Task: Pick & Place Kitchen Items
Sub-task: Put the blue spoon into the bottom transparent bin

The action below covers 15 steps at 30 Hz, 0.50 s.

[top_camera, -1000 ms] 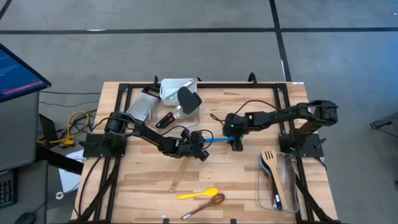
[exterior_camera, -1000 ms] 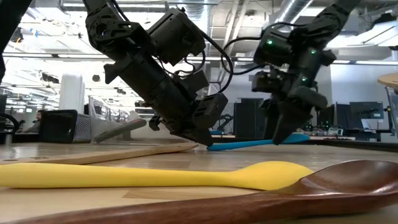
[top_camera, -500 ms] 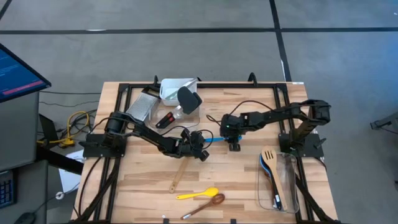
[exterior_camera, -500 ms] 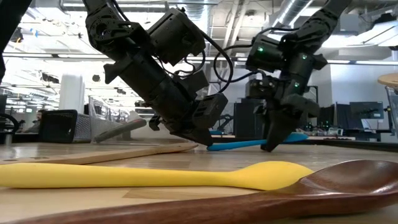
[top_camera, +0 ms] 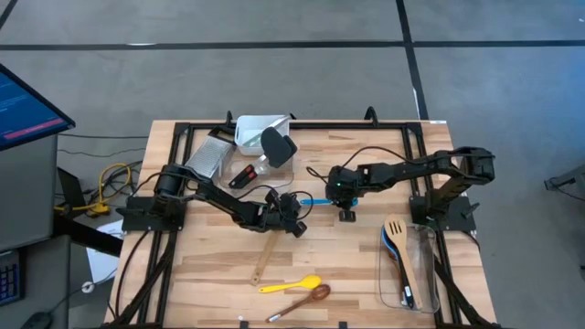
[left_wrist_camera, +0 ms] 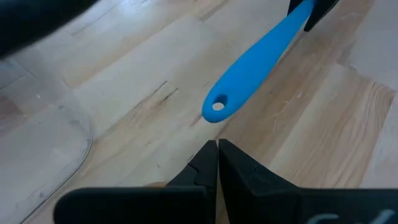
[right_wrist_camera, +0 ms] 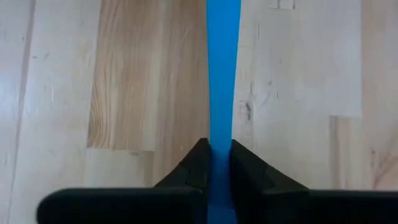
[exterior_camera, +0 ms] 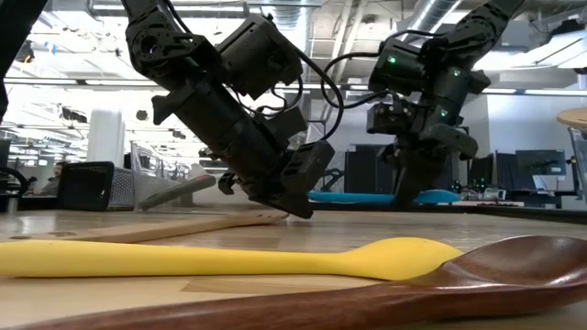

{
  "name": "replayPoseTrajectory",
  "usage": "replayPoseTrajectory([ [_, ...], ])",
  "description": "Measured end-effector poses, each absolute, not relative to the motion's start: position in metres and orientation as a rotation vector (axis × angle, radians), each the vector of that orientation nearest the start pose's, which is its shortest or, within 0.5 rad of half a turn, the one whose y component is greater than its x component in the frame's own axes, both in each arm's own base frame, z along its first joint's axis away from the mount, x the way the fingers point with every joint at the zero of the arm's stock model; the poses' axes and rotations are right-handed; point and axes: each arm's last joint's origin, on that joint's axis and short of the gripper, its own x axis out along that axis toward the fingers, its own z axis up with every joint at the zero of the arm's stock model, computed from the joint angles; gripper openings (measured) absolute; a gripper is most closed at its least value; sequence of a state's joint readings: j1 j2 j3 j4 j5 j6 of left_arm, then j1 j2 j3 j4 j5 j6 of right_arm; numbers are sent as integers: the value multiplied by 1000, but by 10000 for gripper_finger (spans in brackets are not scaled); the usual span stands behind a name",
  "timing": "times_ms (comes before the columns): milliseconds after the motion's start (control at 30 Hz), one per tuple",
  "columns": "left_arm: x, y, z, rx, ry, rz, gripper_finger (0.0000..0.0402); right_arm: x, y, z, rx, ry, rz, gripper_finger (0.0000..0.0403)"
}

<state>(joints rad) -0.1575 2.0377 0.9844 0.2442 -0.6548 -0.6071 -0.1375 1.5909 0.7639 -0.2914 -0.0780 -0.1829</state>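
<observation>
Near the middle of the table [top_camera: 210, 265], the right gripper [top_camera: 346, 214] has its two fingers clamped on the one blue spoon [top_camera: 317, 201], pinching the handle between them. The low view shows the spoon lying level and clear of the wood, its handle reaching toward the left gripper [top_camera: 297, 228]. That gripper sits just beside the handle's holed end, fingers pressed together on nothing, its tip low to the boards.

Toward the front edge lie three loose utensils: one light wooden spoon [top_camera: 263, 257] angled below the left gripper, one yellow spoon [top_camera: 291, 285] and one dark wooden spoon [top_camera: 300, 302] side by side, their bowls close together.

Two clear tubs are in view. One tub [top_camera: 395, 285] by the right arm's base holds a slotted wooden turner [top_camera: 397, 234] over other utensils (too stacked to count). A second tub [top_camera: 252, 137] at the back edge has a black spatula [top_camera: 277, 146] leaning on it, with one metal grater [top_camera: 208, 157] beside it.
</observation>
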Motion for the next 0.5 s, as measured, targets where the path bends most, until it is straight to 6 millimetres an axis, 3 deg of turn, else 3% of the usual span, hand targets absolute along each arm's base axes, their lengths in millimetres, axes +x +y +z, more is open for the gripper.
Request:
replayPoseTrajectory([
  [333, 380, -46, 100, -248, 481, 618, 2, 270, -37, 145, -70, 1150, 2, 29],
  [500, 380, -46, 126, -207, 434, 582, 2, 265, -36, 161, -80, 1105, -10, 29],
])
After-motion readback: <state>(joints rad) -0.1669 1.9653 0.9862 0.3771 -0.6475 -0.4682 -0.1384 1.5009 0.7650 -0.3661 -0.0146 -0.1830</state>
